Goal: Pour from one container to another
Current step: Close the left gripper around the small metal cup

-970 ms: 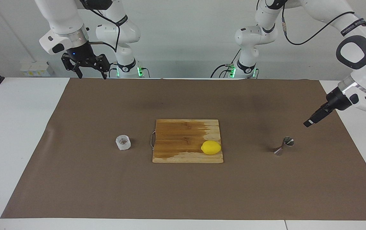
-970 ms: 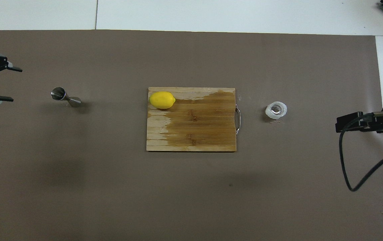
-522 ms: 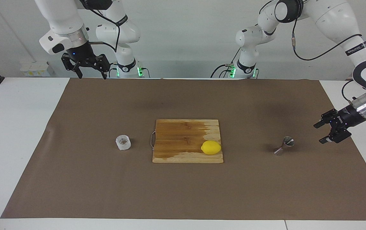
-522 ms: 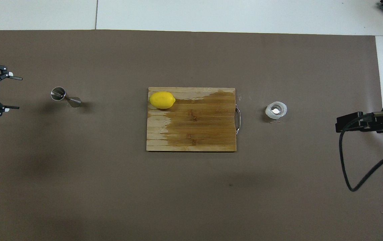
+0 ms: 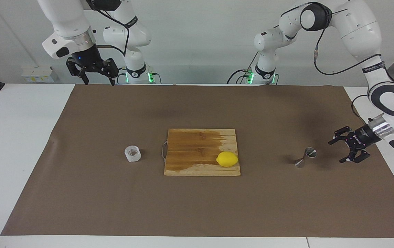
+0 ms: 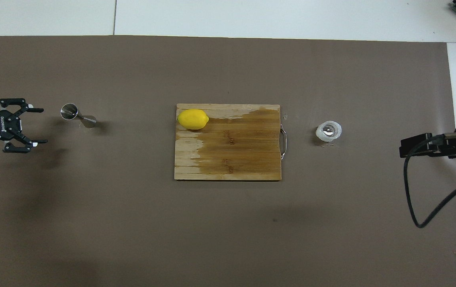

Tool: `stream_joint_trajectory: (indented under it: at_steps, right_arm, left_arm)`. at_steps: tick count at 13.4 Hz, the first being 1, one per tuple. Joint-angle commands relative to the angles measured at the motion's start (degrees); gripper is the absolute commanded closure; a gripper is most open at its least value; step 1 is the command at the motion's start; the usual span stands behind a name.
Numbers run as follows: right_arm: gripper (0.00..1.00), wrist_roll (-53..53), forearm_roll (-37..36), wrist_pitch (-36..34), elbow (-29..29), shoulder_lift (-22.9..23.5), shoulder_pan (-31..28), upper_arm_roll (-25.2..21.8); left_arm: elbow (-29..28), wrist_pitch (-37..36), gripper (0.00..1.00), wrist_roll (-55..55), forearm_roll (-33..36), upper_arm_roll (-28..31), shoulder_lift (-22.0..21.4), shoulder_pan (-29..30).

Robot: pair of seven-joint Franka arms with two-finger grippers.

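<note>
We see the left gripper [image 5: 340, 151] low over the mat [image 5: 197, 206] at the left arm's end of the table, fingers apart, pointing sideways at the jigger [image 5: 306, 157], near it but not touching. The jigger stands upright on the mat. The cup [image 5: 132, 153] sits upright on the mat toward the right arm's end, beside the cutting board [image 5: 197, 148]. A lemon [image 5: 227, 159] lies on the board's corner nearest the jigger. The right gripper [image 5: 95, 74] waits high over the mat's edge by its base, fingers apart.
</note>
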Motion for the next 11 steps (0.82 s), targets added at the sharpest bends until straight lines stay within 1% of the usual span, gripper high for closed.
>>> stream_joint_trajectory:
  at_steps: [1, 3, 5, 6, 9, 11]
  right_arm:
    - [0.0, 0.6, 0.7, -0.3, -0.7, -0.9, -0.7, 0.3]
    - [0.0, 0.6, 0.7, -0.4, -0.7, -0.9, -0.7, 0.3]
    - [0.0, 0.6, 0.7, -0.4, -0.7, -0.9, -0.7, 0.3]
    - [0.0, 0.6, 0.7, -0.3, -0.7, -0.9, -0.7, 0.3]
    - [0.0, 0.6, 0.7, -0.4, -0.7, -0.9, -0.7, 0.3]
    - [0.0, 0.6, 0.7, -0.4, -0.7, -0.9, -0.7, 0.3]
  left_arm:
    - [-6.9, 2.3, 0.0, -1.3, -3.8, 0.1, -4.6, -0.6]
    - [-8.7, 5.1, 0.0, -1.7, -7.2, 0.1, -4.9, -2.1]
    - [-12.1, 7.3, 0.0, -2.7, -11.7, 0.1, -5.9, -2.7]
    - [-13.2, 10.3, 0.0, -2.7, -12.9, -0.1, -6.0, -3.0]
    - [-13.3, 14.7, 0.0, -3.4, -18.7, -0.1, -5.7, -6.1]
    - [-13.4, 16.7, 0.0, -4.5, -20.5, -0.1, -5.5, -7.8]
